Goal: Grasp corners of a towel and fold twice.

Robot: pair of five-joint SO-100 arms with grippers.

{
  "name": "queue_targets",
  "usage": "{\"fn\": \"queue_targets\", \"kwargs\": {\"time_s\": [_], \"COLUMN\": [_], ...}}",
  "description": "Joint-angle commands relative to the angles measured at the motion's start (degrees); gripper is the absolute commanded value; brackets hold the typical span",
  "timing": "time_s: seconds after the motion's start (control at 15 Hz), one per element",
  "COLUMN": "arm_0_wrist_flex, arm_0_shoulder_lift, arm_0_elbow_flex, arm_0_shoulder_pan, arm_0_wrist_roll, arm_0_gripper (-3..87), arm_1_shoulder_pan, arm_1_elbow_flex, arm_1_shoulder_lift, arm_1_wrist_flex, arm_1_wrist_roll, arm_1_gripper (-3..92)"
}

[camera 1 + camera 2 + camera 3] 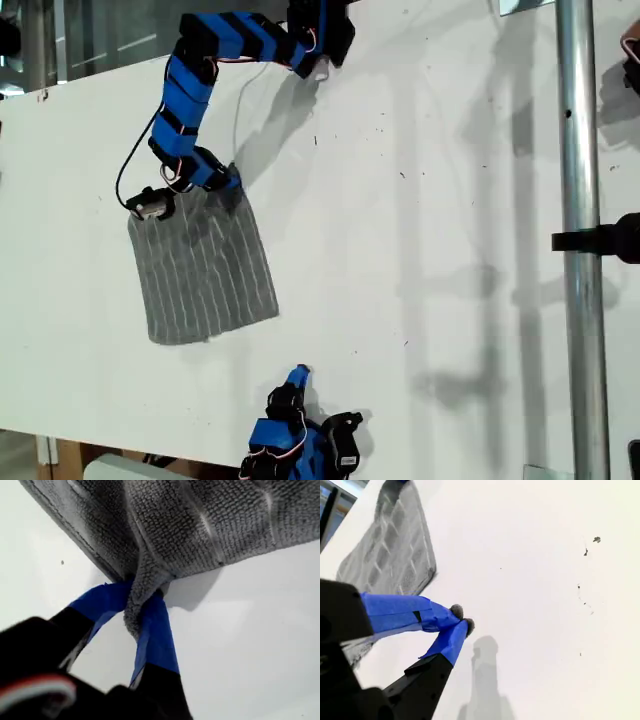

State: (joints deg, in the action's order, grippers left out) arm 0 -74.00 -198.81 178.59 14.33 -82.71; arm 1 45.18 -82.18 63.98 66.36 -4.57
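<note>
The grey towel [205,265] with thin white stripes lies mostly flat on the white table, towards the exterior view's left. My first gripper [228,183] reaches down from the far side and is shut on the towel's far corner [134,615]. In the first wrist view the cloth [200,525] bunches between the blue fingers [157,630] of that gripper [142,592]. My second gripper [300,375] rests at the near table edge, apart from the towel. Its jaws [462,619] are shut with nothing between them, and the towel [395,550] lies beyond them.
A vertical metal pole [575,240] with a black clamp [600,240] stands at the exterior view's right. The white table [420,250] carries small dark specks. Its near edge [120,445] runs along the exterior view's bottom.
</note>
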Motion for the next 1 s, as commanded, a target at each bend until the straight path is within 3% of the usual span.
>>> {"fn": "queue_targets", "kwargs": {"time_s": [0.0, 0.33, 0.47, 0.73, 0.93], "arm_0_wrist_flex": [-0.1, 2.9, 4.6, -0.2, -8.7], "arm_0_shoulder_lift": [-0.4, 2.0, 18.6, 71.7, 99.7], "arm_0_elbow_flex": [0.1, -7.6, -20.2, -65.2, -91.4], "arm_0_shoulder_pan": [-0.2, -1.0, -0.7, 5.5, 11.4], "arm_0_wrist_roll": [-0.8, -3.1, 0.6, 23.2, 47.2], "arm_0_gripper": [-2.8, -2.9, -2.9, -2.9, -2.9], "arm_1_shoulder_pan": [-0.7, -3.0, -4.1, -5.6, -6.7], "arm_1_elbow_flex": [2.9, 2.4, 2.5, 2.5, 1.5], "arm_1_shoulder_lift": [1.4, 2.4, 2.4, 3.3, 5.4], "arm_1_wrist_flex": [0.5, -0.2, -0.9, -0.7, -0.4], "arm_1_wrist_roll": [-0.7, -2.5, -2.9, -3.7, -4.3], "arm_1_gripper": [-0.2, -0.2, -0.2, -0.2, -0.2]}}
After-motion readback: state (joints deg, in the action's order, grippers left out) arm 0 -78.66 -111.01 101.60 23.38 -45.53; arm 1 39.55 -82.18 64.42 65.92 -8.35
